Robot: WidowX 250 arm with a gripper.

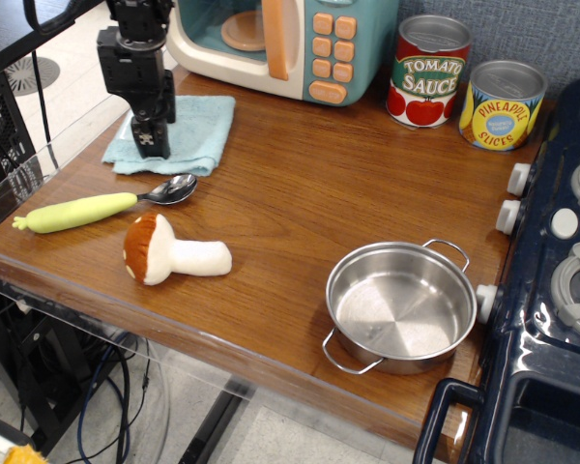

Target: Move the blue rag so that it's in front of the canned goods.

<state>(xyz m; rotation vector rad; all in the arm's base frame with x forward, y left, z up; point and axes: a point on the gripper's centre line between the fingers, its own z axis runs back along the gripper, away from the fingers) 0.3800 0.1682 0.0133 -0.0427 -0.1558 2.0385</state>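
The blue rag [198, 126] lies flat at the table's back left, in front of the toy microwave. My gripper [153, 143] points straight down with its black fingertips on the rag's left half. The fingers look like one dark block, so I cannot tell how far apart they are. The canned goods stand at the back right: a red-and-green Tomato Sauce tin [429, 72] and a yellow-and-blue Pineapple Slices tin [502, 104]. The wood in front of the tins is bare.
A teal toy microwave [280, 43] stands behind the rag. A spoon with a yellow-green handle [101, 205] and a plush mushroom [172, 251] lie in front of the rag. A steel pot [402, 304] sits front right, beside a dark blue toy stove [551, 290].
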